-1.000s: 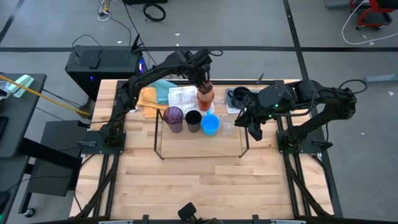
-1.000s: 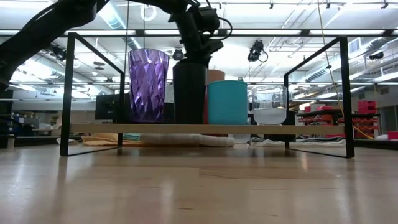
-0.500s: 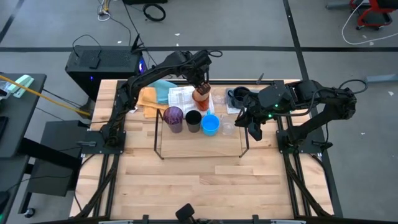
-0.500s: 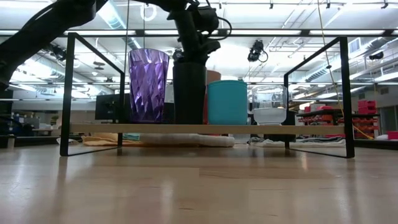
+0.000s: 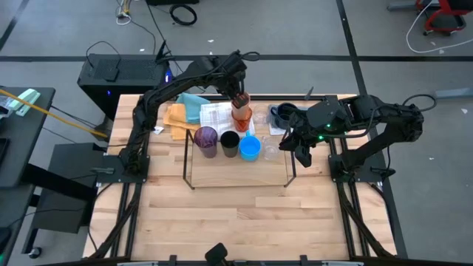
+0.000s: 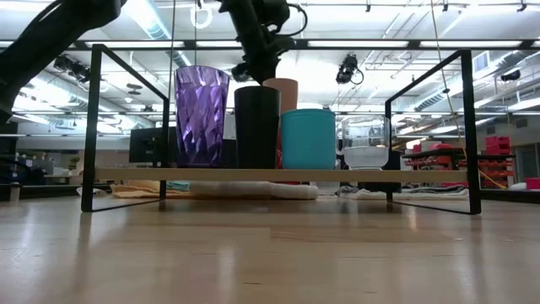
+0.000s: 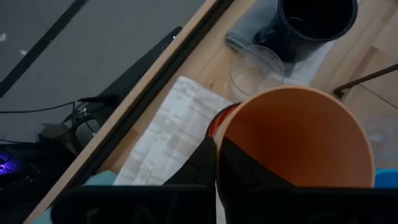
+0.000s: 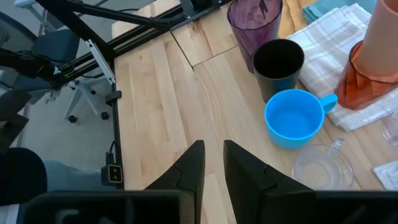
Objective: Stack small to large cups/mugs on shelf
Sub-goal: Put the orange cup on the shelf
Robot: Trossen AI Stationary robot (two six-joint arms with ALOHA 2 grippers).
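L gripper (image 5: pixel 238 96) clamped on orange cup (image 5: pixel 241 103) behind shelf (image 5: pixel 238 185); R gripper (image 8: pixel 213 163) idle, fingers slightly apart.

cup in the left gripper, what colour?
Orange cup, held by the left gripper; shows best in the left wrist view.

Bright, even overhead light; ceiling strips (image 6: pixel 396 42) glare, shadows soft.

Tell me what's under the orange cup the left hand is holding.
Directly under the lifted orange cup sits a second, darker orange cup on a checked towel. Its inside is hidden by the held cup.
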